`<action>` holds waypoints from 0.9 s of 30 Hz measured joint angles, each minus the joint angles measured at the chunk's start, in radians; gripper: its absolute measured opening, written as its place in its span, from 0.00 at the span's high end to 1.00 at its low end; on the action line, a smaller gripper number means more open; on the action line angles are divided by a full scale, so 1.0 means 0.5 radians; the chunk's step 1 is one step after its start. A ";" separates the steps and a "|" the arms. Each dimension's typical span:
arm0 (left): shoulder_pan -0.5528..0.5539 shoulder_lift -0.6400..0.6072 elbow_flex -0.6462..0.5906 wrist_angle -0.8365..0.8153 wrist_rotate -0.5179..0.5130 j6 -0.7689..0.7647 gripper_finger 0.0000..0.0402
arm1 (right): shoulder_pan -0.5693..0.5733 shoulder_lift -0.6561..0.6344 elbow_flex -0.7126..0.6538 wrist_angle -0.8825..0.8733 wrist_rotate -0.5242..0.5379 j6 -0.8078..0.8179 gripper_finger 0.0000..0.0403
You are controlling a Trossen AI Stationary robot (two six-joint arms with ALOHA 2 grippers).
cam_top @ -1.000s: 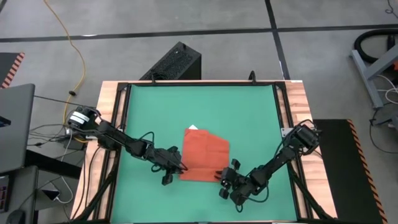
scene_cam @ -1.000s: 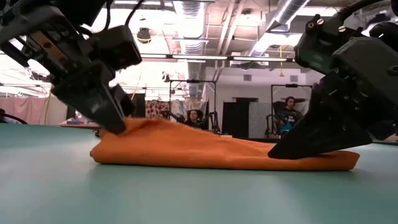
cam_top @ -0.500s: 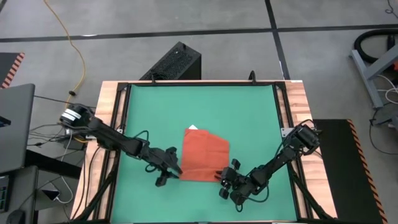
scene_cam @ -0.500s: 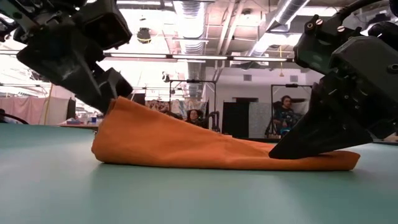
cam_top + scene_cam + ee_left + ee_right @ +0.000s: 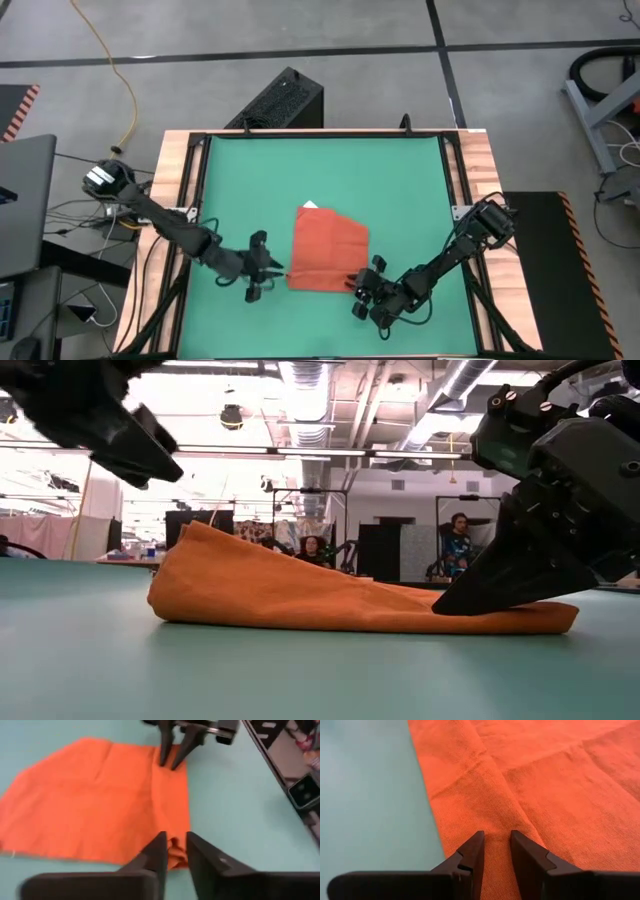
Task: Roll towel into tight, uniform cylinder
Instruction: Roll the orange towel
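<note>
The orange-red towel (image 5: pixel 328 250) lies on the green mat (image 5: pixel 320 170), its white tag (image 5: pixel 310 205) at the far left corner. A strip along its near edge is folded over. In the low view the towel's left end (image 5: pixel 200 545) stands up in a peak while its right part lies flat. My left gripper (image 5: pixel 272 268) hovers left of the towel, raised off the mat, narrowly open with nothing between its fingers (image 5: pixel 174 851). My right gripper (image 5: pixel 362 284) rests part open on the towel's near right end. My right gripper touches the folded strip at the towel's near right end (image 5: pixel 495 832) with its two parted fingers; a raised crease of cloth runs into the gap. The fingers (image 5: pixel 470 595) slant down from the table's right near side. The cloth lies flat on the mat under them.
A wooden frame with black rails (image 5: pixel 470 180) borders the mat. A black box (image 5: pixel 285 100) stands beyond the far edge. People sit in the room behind the table (image 5: pixel 460 545). Bare mat stretches far of the towel and to its left.
My left gripper has let go of the towel's near left end and drawn back toward the table's left edge and up, turning as it went. That end of the towel was lifted off the mat into a peak and stays standing; the right end has kept flat.
</note>
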 joint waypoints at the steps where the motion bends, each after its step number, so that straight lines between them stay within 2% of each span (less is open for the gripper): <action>1: -0.046 0.049 0.000 0.078 -0.062 0.075 0.89 | 0.000 0.000 0.000 -0.002 0.000 0.000 0.71; 3: -0.127 0.167 -0.003 0.297 -0.099 0.286 0.97 | -0.001 0.000 -0.001 -0.002 0.000 -0.001 0.71; 5: -0.180 0.293 0.000 0.584 -0.102 0.526 0.98 | -0.008 0.000 -0.001 -0.005 0.000 -0.002 0.71; 8: -0.204 0.448 0.001 0.731 -0.115 0.692 1.00 | -0.009 0.000 -0.001 -0.005 0.000 0.005 0.71; 13: -0.146 0.586 0.000 0.732 -0.200 0.698 1.00 | -0.009 0.000 -0.001 0.001 0.002 0.007 0.71; 18: -0.044 0.606 -0.001 0.664 -0.199 0.664 1.00 | -0.009 0.001 -0.001 0.003 0.001 0.008 0.71; 21: 0.020 0.606 -0.004 0.596 -0.150 0.625 1.00 | -0.009 0.001 -0.001 0.002 0.002 0.008 0.71; 27: 0.113 0.679 -0.003 0.669 -0.006 0.627 1.00 | -0.009 0.001 -0.001 0.007 0.005 0.009 0.71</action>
